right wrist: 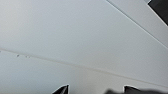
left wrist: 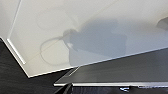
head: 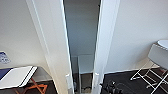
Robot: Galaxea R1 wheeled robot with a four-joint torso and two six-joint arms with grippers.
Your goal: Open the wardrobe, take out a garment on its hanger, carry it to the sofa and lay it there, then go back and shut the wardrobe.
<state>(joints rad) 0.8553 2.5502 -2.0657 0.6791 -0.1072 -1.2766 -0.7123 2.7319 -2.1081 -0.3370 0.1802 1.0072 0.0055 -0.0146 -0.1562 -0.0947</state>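
Directly ahead in the head view stood the wardrobe [head: 82, 37], both tall white doors swung partly outward so that a narrow gap ran between them. The left door [head: 53, 45] leaned away toward the left, the right door [head: 105, 40] toward the right, and through the gap showed a pale interior with a low white divider near the bottom — no clothing could be made out inside. A small white handle [head: 67, 75] sat on the inner edge of the left door, and its twin [head: 96, 74] on the right door. White walls flanked the cabinet on both sides. At the lower left a white-topped bench [head: 16, 76] on orange legs stood against the wall; at the right a grey seat [head: 158, 55] on a white wire frame stood on the dark floor [head: 125, 77]. A dark part of the robot showed low down, just right of the right door.

The left wrist view looked onto a white panel [left wrist: 75, 30] carrying a soft shadow. The right wrist view faced a plain white panel [right wrist: 75, 37], with two dark tips at its edge — both tools were apart.
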